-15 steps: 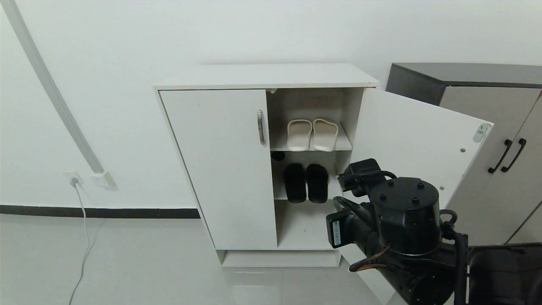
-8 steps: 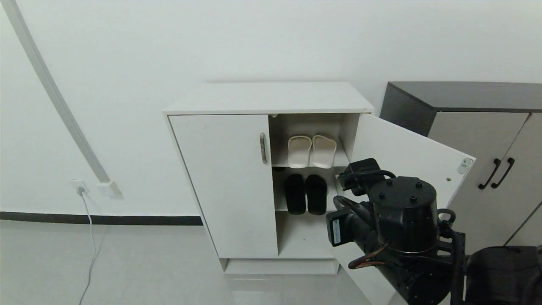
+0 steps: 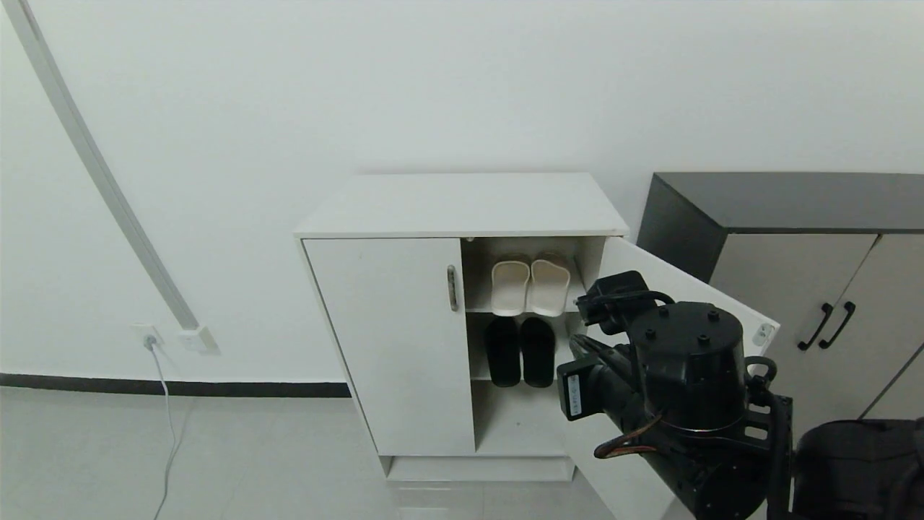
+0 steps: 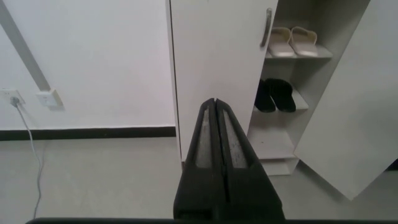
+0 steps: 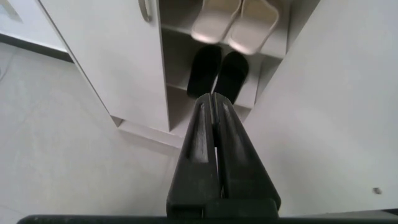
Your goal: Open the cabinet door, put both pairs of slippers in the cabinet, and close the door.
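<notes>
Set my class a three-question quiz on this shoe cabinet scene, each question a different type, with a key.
1. True or false: the right door of the cabinet stands open.
2. The black slippers lie: A) on the floor; B) inside, below the white slippers; C) on the cabinet top.
3. Fill in: the left gripper is ___.
Key: 1 true; 2 B; 3 shut.
</notes>
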Available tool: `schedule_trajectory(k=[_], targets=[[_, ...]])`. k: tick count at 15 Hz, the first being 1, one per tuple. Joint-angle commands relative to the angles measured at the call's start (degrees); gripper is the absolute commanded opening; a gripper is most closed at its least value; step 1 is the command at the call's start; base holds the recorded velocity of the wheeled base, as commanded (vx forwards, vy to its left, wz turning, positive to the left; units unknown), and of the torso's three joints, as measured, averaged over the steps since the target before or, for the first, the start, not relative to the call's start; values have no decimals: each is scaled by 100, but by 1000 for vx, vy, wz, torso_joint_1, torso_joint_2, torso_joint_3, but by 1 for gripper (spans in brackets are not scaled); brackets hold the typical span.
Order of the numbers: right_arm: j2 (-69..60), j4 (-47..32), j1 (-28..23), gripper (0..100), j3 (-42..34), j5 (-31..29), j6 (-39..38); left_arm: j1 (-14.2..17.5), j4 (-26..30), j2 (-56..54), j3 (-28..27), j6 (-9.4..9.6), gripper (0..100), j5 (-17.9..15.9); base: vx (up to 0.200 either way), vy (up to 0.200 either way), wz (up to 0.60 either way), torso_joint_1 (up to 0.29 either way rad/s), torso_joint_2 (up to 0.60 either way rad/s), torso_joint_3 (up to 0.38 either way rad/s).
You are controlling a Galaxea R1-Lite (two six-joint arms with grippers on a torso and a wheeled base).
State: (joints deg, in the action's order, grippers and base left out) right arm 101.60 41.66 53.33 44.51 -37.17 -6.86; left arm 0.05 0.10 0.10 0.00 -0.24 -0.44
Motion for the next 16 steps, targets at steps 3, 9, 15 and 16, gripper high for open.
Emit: schedule_trajectory(k=[3,9,15,16], targets=[[9,27,-7,0,-12,-1,-8,4,-1,-1,0,-11,0,9,0,0,0,222,-538,-320],[27,106,-95,0,-30,-1,71,4,-1,-1,0,-2,0,9,0,0,0,122,-293,-167],[44,97,-218,0,-47,69,89,4,-1,-1,0,-2,0,9,0,0,-300,0,-2,1],[44,97,-227,0,-65,122,89,4,-1,-1,0,-2,0,9,0,0,-600,2,-7,2]])
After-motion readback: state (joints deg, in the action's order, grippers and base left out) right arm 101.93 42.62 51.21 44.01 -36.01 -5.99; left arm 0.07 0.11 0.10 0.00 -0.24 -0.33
